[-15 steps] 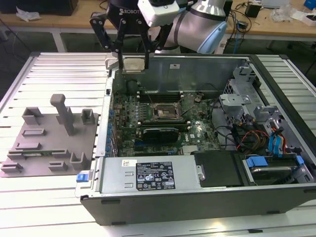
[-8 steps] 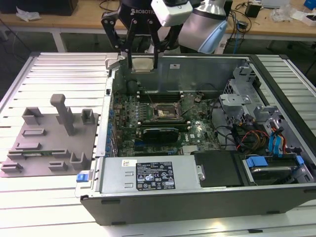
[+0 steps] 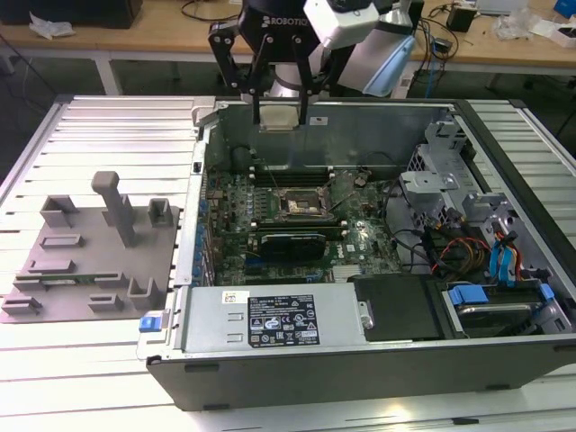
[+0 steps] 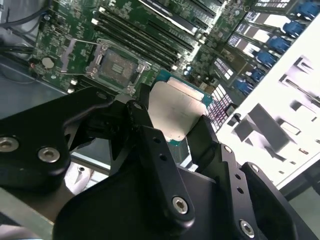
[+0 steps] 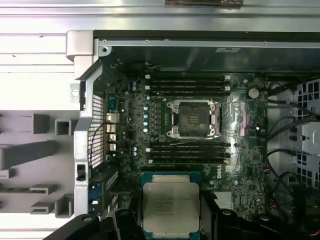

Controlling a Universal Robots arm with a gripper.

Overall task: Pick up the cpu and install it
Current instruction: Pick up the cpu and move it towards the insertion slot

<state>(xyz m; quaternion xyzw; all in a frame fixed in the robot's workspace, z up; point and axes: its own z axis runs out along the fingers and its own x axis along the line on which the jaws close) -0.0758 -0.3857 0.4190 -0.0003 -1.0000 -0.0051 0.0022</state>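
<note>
White slatted table [image 3: 99, 117]. On the exterior view's left, a grey moulded fixture [image 3: 90, 261] lies flat on it. Centre: open PC case [image 3: 360, 378], motherboard [image 3: 270, 225] exposed, socket [image 3: 300, 203] uncovered. Claw [image 3: 281, 121] hangs over the case's far wall, clenched on the cpu [image 3: 280, 117]. In both wrist views the cpu [image 5: 171, 207] [image 4: 177, 112] sits between the fingers, silver top showing, well above the board and apart from the socket [image 5: 193, 118]. On the exterior view's right, a drive cage [image 3: 450, 171] and blue tabs [image 3: 504, 261].

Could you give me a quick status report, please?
Gripper shut on the cpu, above the open computer case. Not yet installed. Motherboard socket empty, nothing over it.
</note>
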